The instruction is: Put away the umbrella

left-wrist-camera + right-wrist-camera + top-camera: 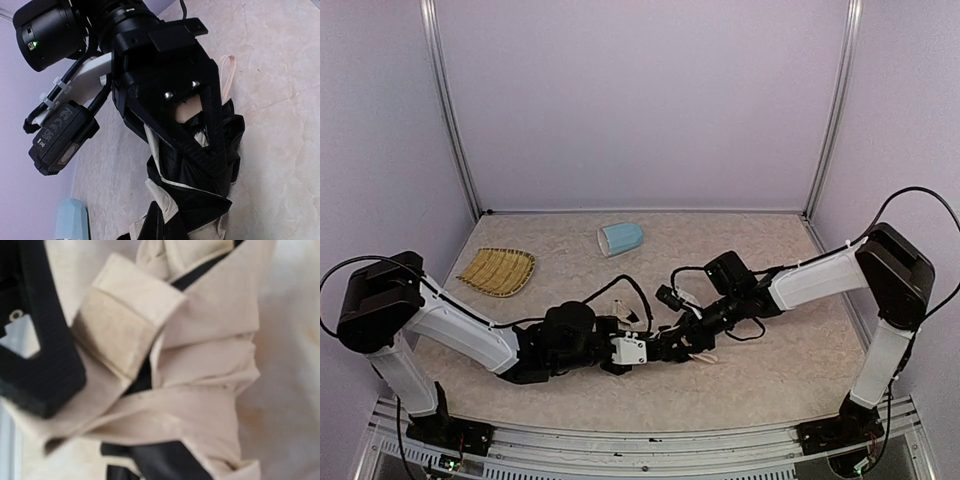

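Umbrella point(200, 197) crumpled on the table point(775, 385).
Right gripper point(217, 165) clamps its fabric; left gripper point(653, 349) is shut.

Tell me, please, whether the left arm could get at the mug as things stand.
Probably yes: nothing stands between the left gripper and the mug, which lies on its side. That gripper is down at the umbrella, though.

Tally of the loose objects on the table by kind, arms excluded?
umbrella: 1
light-blue mug: 1
woven straw tray: 1
Total: 3
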`<state>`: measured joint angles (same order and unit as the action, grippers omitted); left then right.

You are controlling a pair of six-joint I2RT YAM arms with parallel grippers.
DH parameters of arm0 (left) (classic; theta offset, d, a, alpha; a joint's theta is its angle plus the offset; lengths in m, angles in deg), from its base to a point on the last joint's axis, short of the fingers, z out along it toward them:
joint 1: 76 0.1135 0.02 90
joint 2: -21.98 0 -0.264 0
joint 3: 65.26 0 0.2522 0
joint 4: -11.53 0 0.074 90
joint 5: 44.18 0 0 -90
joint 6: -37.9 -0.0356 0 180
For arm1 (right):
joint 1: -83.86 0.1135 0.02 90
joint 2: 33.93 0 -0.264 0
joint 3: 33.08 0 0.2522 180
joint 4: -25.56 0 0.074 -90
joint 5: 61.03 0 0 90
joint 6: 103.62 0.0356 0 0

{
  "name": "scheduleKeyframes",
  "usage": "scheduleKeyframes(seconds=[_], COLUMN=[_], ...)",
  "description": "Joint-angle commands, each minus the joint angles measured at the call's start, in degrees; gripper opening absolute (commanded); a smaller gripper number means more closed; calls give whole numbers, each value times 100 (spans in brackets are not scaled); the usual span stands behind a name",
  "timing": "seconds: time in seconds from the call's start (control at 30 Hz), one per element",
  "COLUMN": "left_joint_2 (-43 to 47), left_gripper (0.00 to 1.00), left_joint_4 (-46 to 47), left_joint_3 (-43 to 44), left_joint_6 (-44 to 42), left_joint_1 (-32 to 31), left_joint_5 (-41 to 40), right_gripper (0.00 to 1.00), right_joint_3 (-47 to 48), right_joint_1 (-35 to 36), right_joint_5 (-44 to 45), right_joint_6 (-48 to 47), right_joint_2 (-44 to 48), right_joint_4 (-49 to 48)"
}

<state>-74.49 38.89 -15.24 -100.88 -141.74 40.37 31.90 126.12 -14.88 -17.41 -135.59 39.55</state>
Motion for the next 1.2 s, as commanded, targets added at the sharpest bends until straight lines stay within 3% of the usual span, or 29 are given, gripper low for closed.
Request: scheduleKeyframes(seconds=[0.0, 0.1, 0.3, 0.77, 0.97, 1.17], left_joint_2=[-453, -874, -1154, -1243, -1273, -1226], left_gripper=[0, 0, 0, 0, 0, 0], left_joint_4=[528, 495, 73, -370, -346, -333], left_joint_3=[26, 109, 222, 243, 242, 243], left_joint_6=[-84, -41, 37, -85, -76, -80], left_joint_1=[-365, -244, -112, 240, 310, 367], left_joint_5=[564, 542, 881, 623, 536, 545], right_gripper=[0, 2, 20, 54, 57, 59], right_joint_3=[-88, -206, -496, -572, -347, 23], right_joint_1=[-438, -358, -266, 102, 107, 106], right_joint_5=[1413, 1397, 1267, 1193, 1286, 753], right_joint_6=[324, 326, 508, 484, 282, -86], right_joint_2=[-372, -390, -222, 564, 704, 978], right_joint_4=[-712, -799, -943, -246, 231, 1113])
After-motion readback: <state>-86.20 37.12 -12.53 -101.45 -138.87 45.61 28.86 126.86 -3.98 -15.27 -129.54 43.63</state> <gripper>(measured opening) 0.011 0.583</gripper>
